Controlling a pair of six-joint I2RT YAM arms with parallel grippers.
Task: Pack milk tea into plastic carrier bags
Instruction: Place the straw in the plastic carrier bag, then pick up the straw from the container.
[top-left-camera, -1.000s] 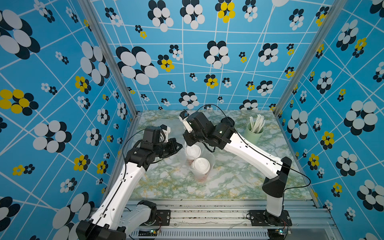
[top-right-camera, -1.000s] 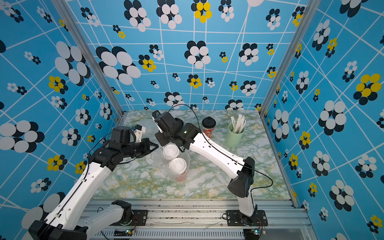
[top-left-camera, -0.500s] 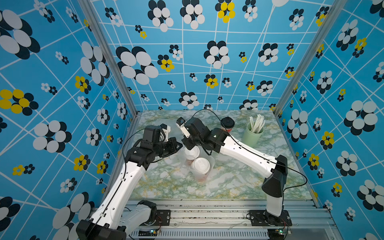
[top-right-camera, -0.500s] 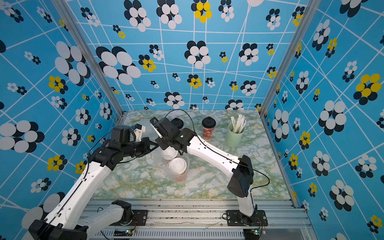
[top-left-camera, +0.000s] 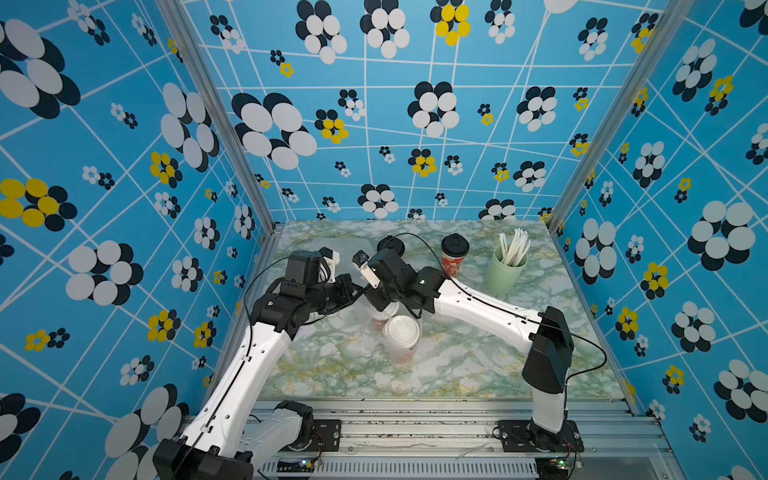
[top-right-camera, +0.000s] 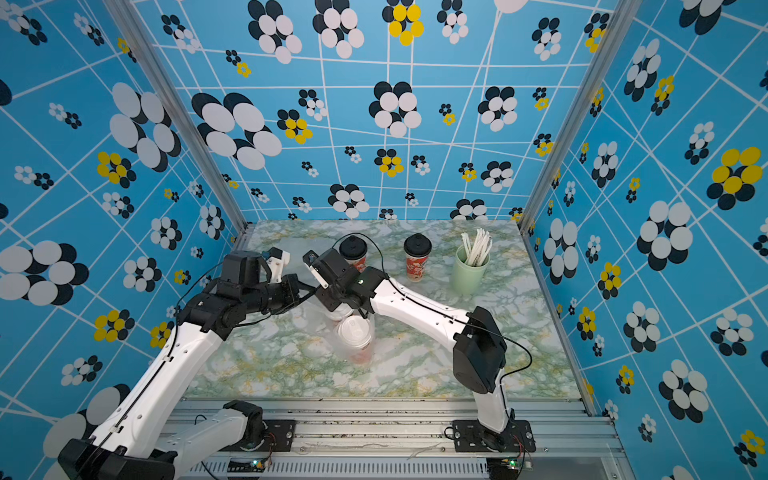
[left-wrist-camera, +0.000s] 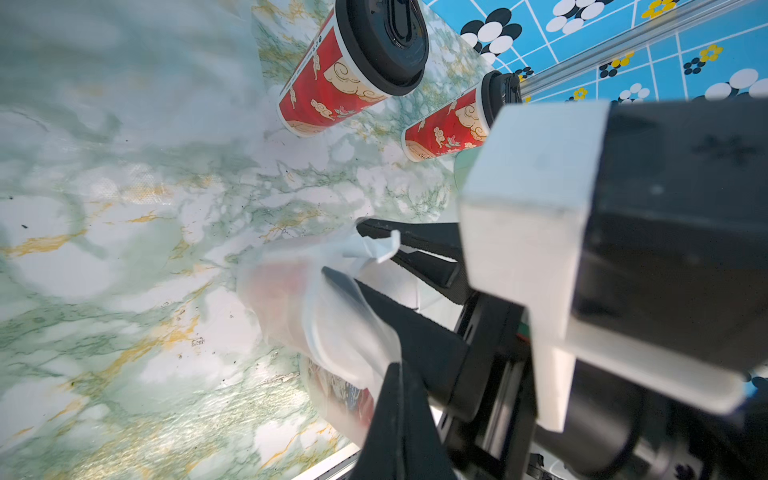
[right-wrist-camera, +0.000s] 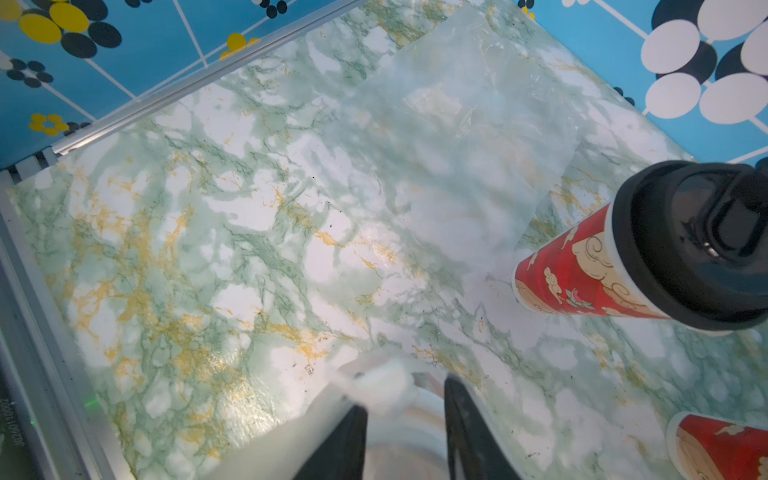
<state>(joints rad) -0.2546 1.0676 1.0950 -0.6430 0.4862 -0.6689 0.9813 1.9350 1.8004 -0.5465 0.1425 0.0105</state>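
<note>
Currently left claw (left-wrist-camera: 392, 370) nips thin crinkly plastic bag (left-wrist-camera: 291, 299); right claw (right-wrist-camera: 405, 395) approx a third open.

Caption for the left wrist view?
Left gripper pinches thin whitish plastic carrier bag holding a red printed cup; two black-lidded red cups stand beyond.

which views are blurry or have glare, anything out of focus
Left wrist view: the white housing up close is soft, a black-lidded milk tea cup sharp. Right wrist view: plastic carrier bag blurred at the right gripper, sheen on the marble table. Both top views: sharp, evenly lit.
</note>
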